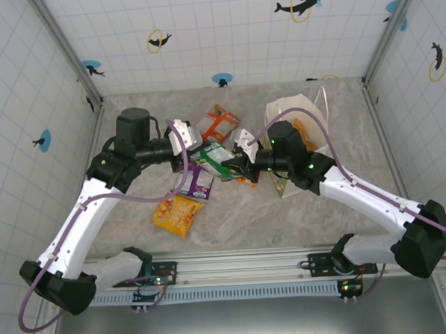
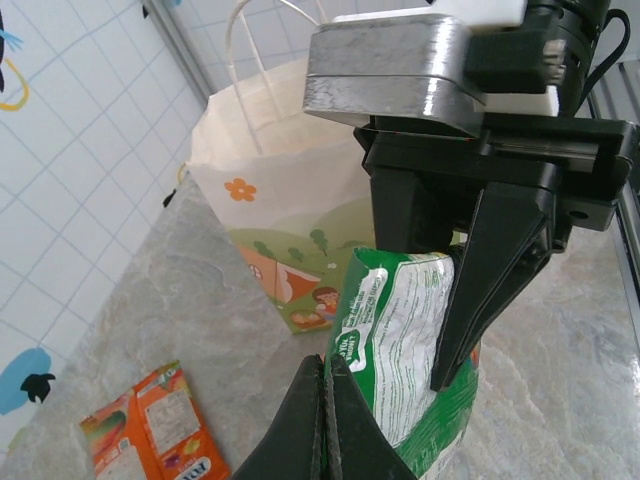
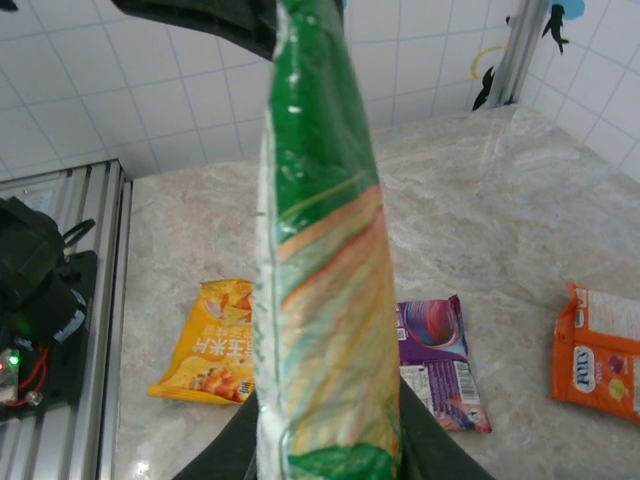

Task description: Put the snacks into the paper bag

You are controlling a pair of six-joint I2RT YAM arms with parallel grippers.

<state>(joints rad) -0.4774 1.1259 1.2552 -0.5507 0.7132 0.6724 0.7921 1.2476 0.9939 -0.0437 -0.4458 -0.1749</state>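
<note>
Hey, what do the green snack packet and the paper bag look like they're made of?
The green snack packet is probably thin plastic film with a glossy finish, going by its bright glare streaks and crinkles. The paper bag looks like matte cream paper with printed pictures: no shine, soft creased folds.

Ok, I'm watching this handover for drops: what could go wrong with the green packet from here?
The left gripper pinches the green packet at its edge while the right gripper straddles it: a mistimed release could drop or tear it. The paper bag stands beside the right arm; a swing might tip it.
</note>
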